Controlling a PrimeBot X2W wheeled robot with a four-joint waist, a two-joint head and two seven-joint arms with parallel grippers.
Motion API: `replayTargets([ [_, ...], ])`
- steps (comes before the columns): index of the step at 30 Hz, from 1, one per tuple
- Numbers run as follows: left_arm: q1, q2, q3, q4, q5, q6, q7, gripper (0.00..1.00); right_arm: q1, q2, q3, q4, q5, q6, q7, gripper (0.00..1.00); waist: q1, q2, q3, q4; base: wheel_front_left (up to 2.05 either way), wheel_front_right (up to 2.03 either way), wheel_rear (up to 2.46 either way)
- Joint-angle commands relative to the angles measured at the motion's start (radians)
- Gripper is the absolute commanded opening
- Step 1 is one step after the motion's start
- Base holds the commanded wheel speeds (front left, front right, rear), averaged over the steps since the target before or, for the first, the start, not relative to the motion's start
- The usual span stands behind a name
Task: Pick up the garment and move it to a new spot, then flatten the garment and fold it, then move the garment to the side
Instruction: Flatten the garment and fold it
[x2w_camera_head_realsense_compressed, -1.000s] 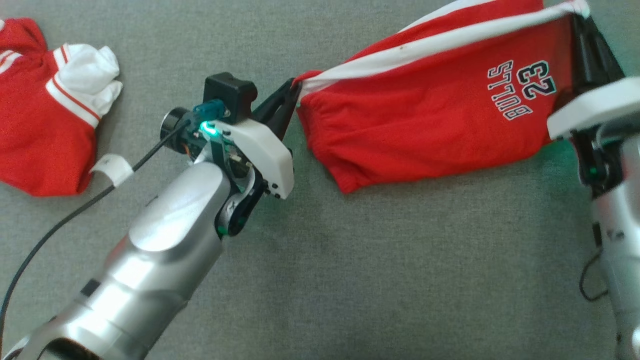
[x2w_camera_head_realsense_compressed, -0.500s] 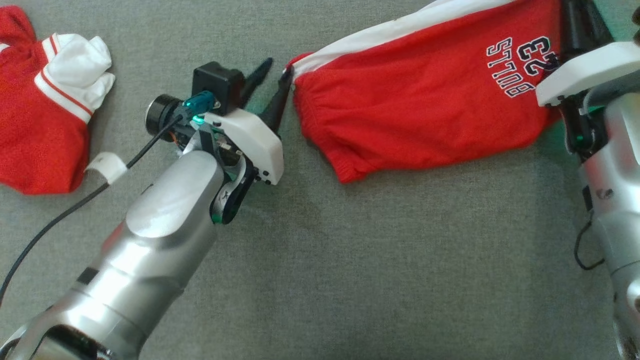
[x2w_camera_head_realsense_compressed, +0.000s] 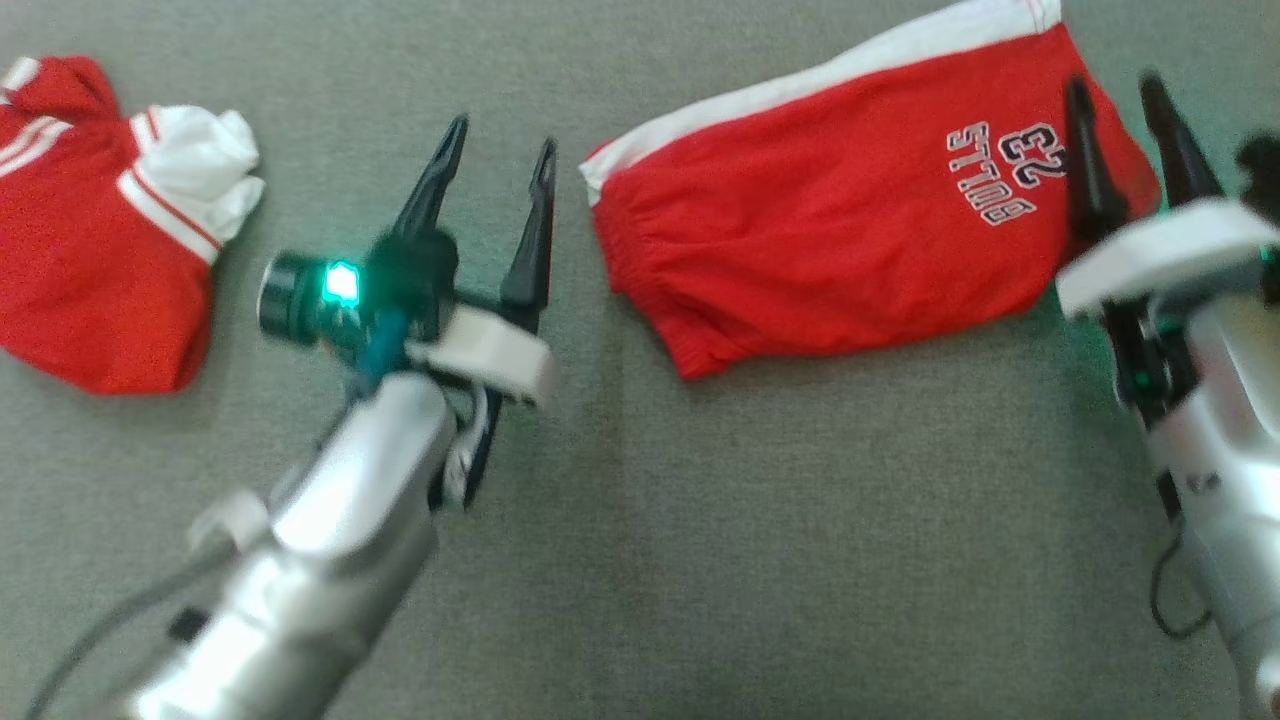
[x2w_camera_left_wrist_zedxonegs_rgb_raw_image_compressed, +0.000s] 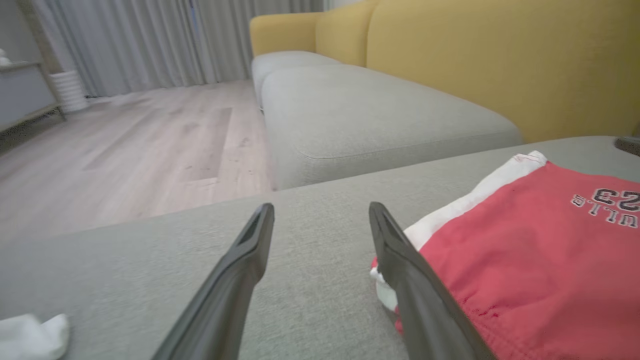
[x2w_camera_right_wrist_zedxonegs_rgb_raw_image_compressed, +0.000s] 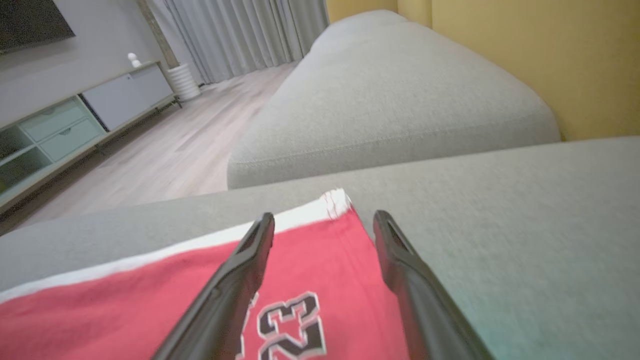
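While the left gripper (x2w_camera_head_realsense_compressed: 500, 135) and right gripper (x2w_camera_head_realsense_compressed: 1112, 90) both stood wide and empty, the red shorts (x2w_camera_head_realsense_compressed: 830, 250) lay flat on the grey cushion (x2w_camera_head_realsense_compressed: 760, 520) at the upper right of the head view, just right of the left one, their printed end under the right one.

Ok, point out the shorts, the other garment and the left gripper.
shorts (x2w_camera_head_realsense_compressed: 830, 250), head view, middle of the red front.
other garment (x2w_camera_head_realsense_compressed: 90, 290), head view, middle of its red part.
left gripper (x2w_camera_head_realsense_compressed: 504, 135), head view, midway between its open fingertips.
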Motion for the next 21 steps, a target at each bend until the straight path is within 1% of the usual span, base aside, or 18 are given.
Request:
replayTargets([
  [1,0.010,0.026,0.043,-0.047,0.015,0.023,-0.012,1.00,0.009,-0.010,0.004,-0.022,0.010,-0.002,-0.013,1.00,0.0001,0.0000,-0.022,0.015,0.00,0.00,0.00],
  [5,0.129,0.006,0.099,-0.204,0.091,0.119,-0.019,1.00,0.041,-0.032,-0.052,0.022,0.012,-0.002,-0.013,1.00,0.0001,0.0000,-0.054,0.061,0.00,0.00,0.00],
  [8,0.242,-0.012,0.135,-0.316,0.147,0.161,-0.019,1.00,0.046,-0.047,-0.110,0.090,0.004,-0.002,-0.013,1.00,0.0001,0.0000,-0.067,0.102,0.00,0.00,0.00],
  [11,0.337,-0.033,0.163,-0.397,0.188,0.171,-0.020,1.00,0.030,-0.060,-0.156,0.170,-0.010,-0.002,-0.010,1.00,0.0001,0.0000,-0.069,0.146,0.00,0.00,0.00],
  [13,0.384,-0.039,0.182,-0.431,0.222,0.170,-0.020,1.00,0.012,-0.063,-0.176,0.219,-0.019,-0.002,-0.003,1.00,0.0001,0.0000,-0.066,0.170,0.00,0.00,0.00],
  [16,0.438,-0.053,0.203,-0.462,0.260,0.159,-0.020,1.00,-0.015,-0.074,-0.203,0.296,-0.046,-0.002,0.002,1.00,0.0001,0.0000,-0.060,0.200,0.00,0.00,0.00],
  [19,0.477,-0.074,0.227,-0.477,0.280,0.143,-0.020,1.00,-0.036,-0.065,-0.219,0.364,-0.066,-0.002,0.014,1.00,0.0001,0.0000,-0.056,0.218,0.00,0.00,0.00],
  [20,0.487,-0.080,0.234,-0.480,0.285,0.137,-0.020,1.00,-0.040,-0.059,-0.223,0.383,-0.067,-0.002,0.019,0.89,0.0001,0.0000,-0.055,0.222,0.00,0.00,0.00],
  [21,0.494,-0.085,0.242,-0.481,0.290,0.130,-0.020,1.00,-0.043,-0.052,-0.225,0.399,-0.069,-0.002,0.024,0.56,0.0001,0.0000,-0.055,0.225,0.00,0.00,0.00],
])
